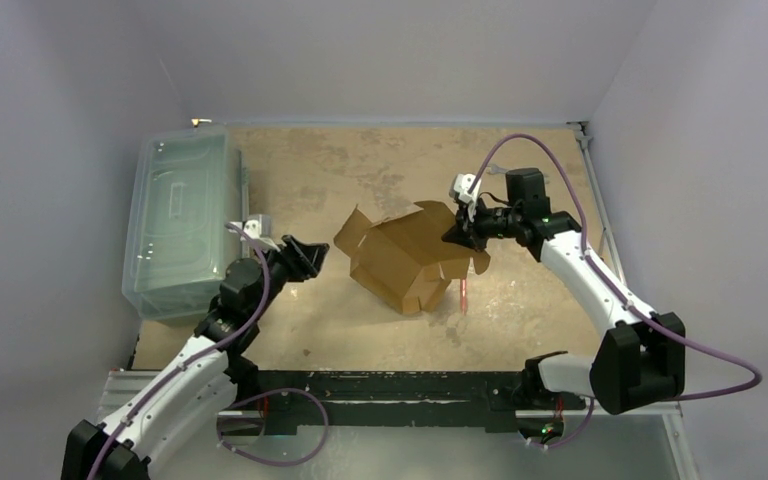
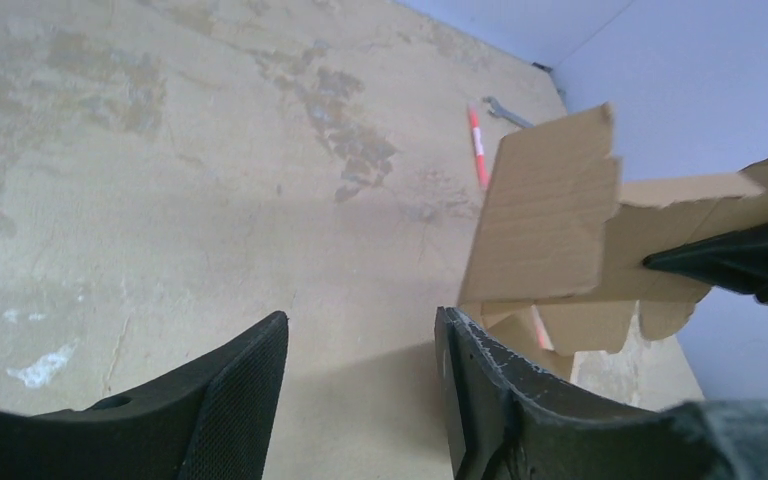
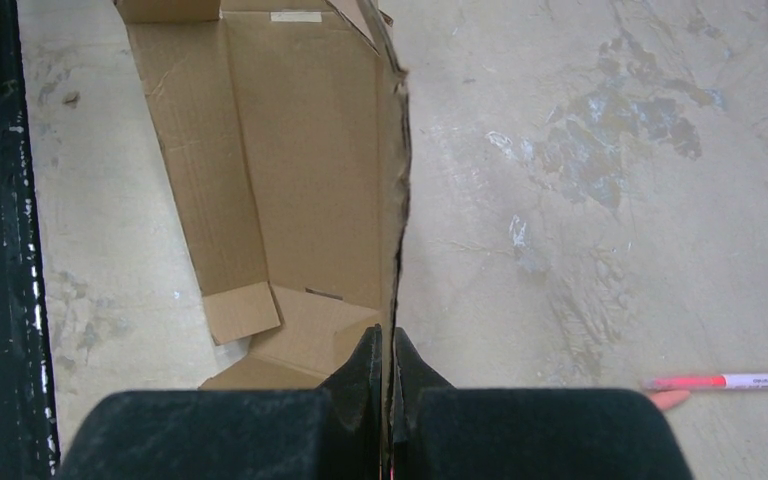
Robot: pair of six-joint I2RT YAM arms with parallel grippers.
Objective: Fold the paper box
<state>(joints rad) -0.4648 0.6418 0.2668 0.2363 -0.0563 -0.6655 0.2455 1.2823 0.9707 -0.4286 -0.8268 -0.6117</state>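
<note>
The paper box [image 1: 407, 258] is a brown die-cut cardboard sheet, partly raised off the table in the middle, with flaps spread out. My right gripper [image 1: 457, 236] is shut on its right edge; in the right wrist view the panel [image 3: 300, 170] stands edge-on, pinched between the gripper [image 3: 392, 340]. My left gripper [image 1: 312, 255] is open and empty, just left of the box, apart from it. In the left wrist view the gripper [image 2: 360, 330] has table between the jaws, and a cardboard flap [image 2: 550, 210] hangs up to the right.
A large clear plastic bin [image 1: 180, 225] stands at the table's left edge, close behind my left arm. A red pen [image 1: 463, 293] lies on the table under the box's right side; it also shows in the right wrist view [image 3: 725, 381] and left wrist view [image 2: 477, 147].
</note>
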